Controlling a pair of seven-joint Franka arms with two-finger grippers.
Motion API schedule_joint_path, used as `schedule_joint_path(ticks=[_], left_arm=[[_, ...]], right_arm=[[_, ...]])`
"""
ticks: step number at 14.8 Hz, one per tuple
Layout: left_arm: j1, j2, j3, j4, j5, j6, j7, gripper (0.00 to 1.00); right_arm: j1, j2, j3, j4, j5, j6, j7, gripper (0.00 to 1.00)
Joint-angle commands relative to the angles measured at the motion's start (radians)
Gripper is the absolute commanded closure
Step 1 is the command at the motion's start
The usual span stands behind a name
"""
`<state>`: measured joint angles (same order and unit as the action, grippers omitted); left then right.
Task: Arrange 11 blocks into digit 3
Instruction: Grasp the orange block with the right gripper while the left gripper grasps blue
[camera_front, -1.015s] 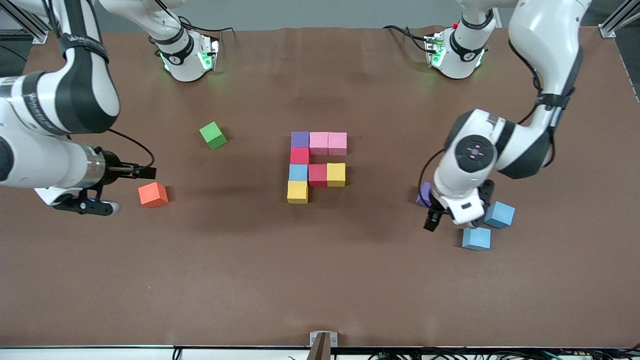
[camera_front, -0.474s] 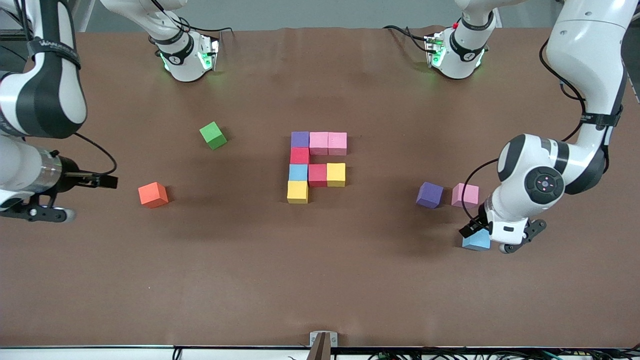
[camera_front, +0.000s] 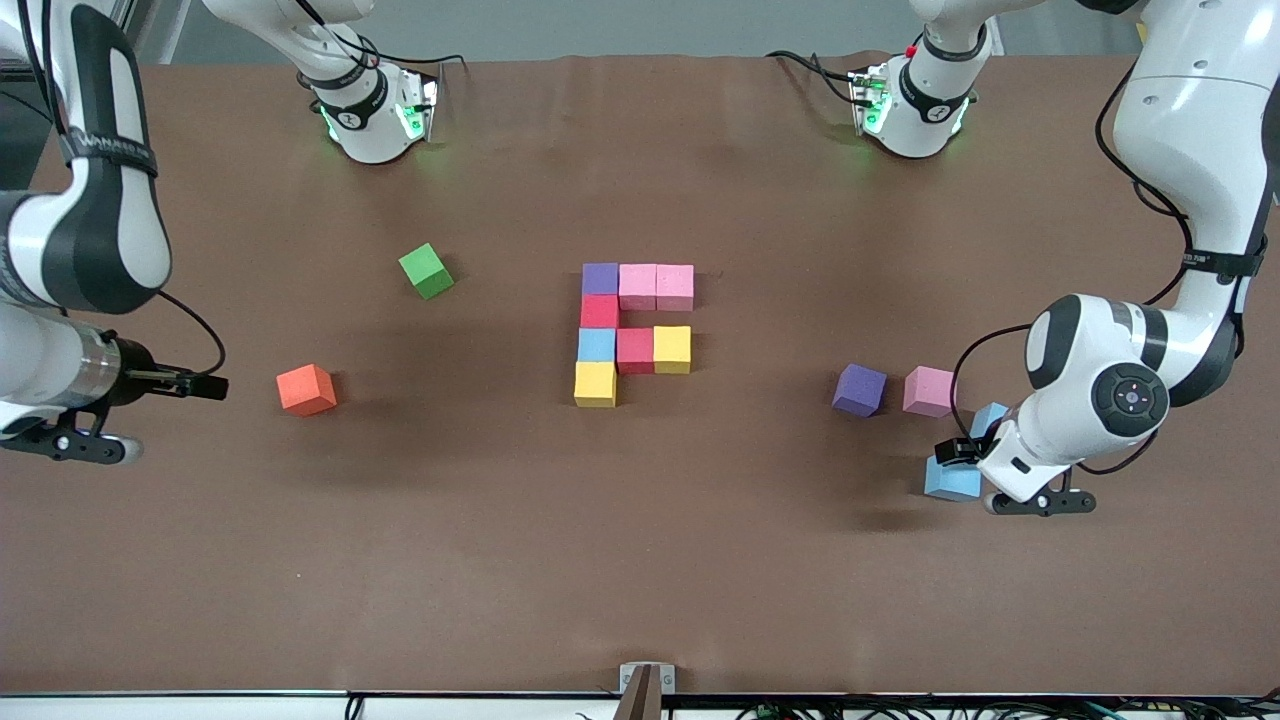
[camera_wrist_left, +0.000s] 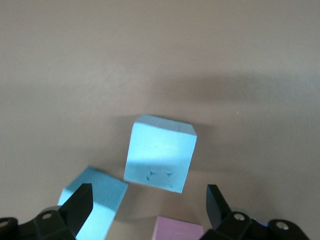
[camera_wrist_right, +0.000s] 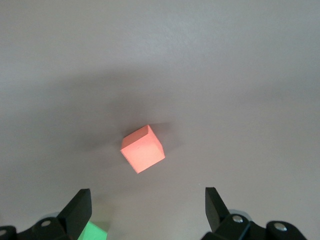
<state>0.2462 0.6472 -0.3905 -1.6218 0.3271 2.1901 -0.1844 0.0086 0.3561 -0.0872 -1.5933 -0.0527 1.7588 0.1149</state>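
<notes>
Left tool spread wide, empty, over blue block at left arm's end of surface. Light, squashy foam: pinch flat opposite sides, mid-height. Right tool spread too, moving high near orange block.

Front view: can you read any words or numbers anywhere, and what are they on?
Right arm's black band: white lettering, too small to read.
Blocks: no letters or numbers.
Left arm's round joint cap: a small mark, unreadable.

Second blue block mostly hidden by left arm — pink block cut by frame edge.
</notes>
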Motion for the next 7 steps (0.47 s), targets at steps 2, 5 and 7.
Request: schedule_joint_path(ticks=[2,5,7], left_arm=[[-0.013,0.068,-0.002,0.046,0.018,0.026,0.128,0.0],[-0.012,0.092,-0.002,0.046,0.03,0.049,0.126,0.0],[-0.01,0.1,0.001,0.046,0.044,0.062,0.128,0.0]], right_arm=[[-0.047,-0.084,0.018,-0.277,0.034,0.229,0.014,0.0],[-0.053,-0.118,0.018,-0.414,0.036,0.369,0.09,0.0],[-0.041,-0.117,0.02,-0.442,0.036,0.404,0.26,0.0]])
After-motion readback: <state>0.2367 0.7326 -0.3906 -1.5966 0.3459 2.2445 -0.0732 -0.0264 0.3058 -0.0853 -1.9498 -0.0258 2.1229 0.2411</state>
